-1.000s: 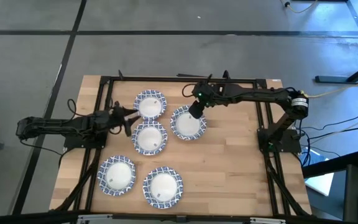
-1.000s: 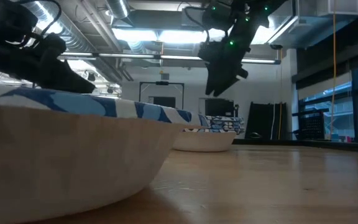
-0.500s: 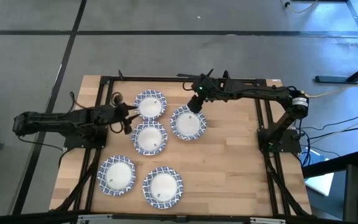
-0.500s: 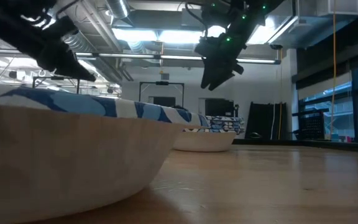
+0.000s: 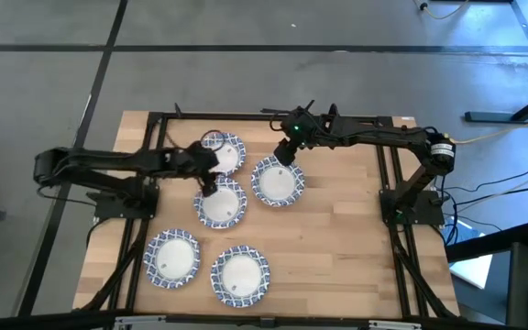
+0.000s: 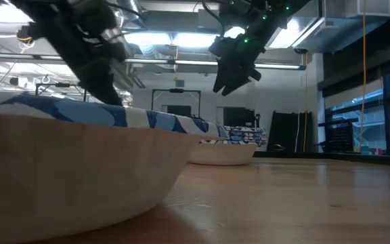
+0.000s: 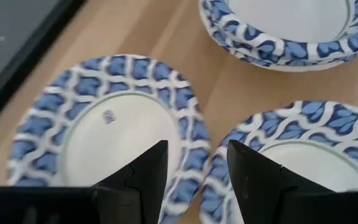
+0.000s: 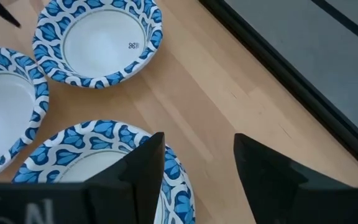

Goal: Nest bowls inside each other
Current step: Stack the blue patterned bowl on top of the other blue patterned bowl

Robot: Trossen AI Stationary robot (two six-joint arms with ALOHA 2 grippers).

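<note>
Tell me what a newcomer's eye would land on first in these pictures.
Five blue-and-white patterned bowls stand out on the wooden table: three clustered at the far side, two nearer the front edge. Both dark arms reach into that far cluster, the left end effector open between two bowls, the right end effector open at the far rim of the third.

Seen from above, the dark left arm stretches from the left edge toward the upper middle of the frame, its two-fingered left hand [image 5: 205, 177] bent downward at the wrist. Its own wrist camera shows the two dark fingers [image 7: 149, 171] parted, with a clear gap between them. The dark right arm comes in from the right side, elbow raised, reaching left along the upper part of the frame; the right hand [image 5: 284, 152] hangs pointing down, a green light glowing on its wrist, its fingers [image 8: 145, 163] likewise spread apart.
</note>
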